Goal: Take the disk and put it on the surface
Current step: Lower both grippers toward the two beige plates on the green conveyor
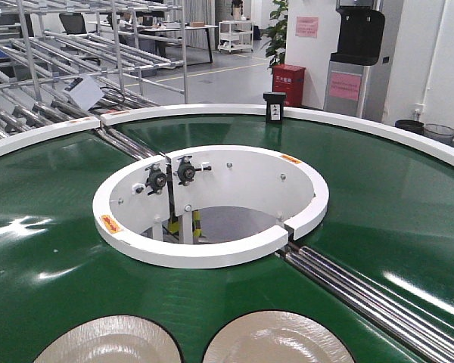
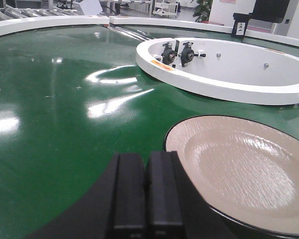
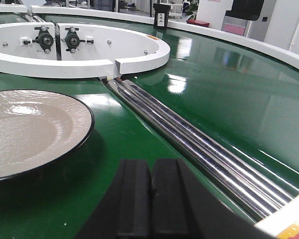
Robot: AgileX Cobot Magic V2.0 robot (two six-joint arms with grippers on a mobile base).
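Note:
Two disks, cream plates with black rims, lie on the green conveyor belt (image 1: 53, 249) at the near edge of the front view: one on the left (image 1: 110, 342), one on the right (image 1: 276, 338). In the left wrist view my left gripper (image 2: 147, 159) is shut and empty, low over the belt, with a disk (image 2: 244, 169) just to its right, apart from it. The right wrist view shows my right gripper (image 3: 152, 167) shut and empty too. A disk (image 3: 30, 129) lies to its left with a gap of belt between. The surface is in view.
A white inner ring (image 1: 204, 255) encloses the belt's central opening. Steel rollers (image 1: 363, 291) cross the belt to the right of the right disk, close beside my right gripper (image 3: 204, 144). A small black box (image 1: 275, 107) stands on the outer white rim (image 1: 378, 125). Metal racks fill the back left.

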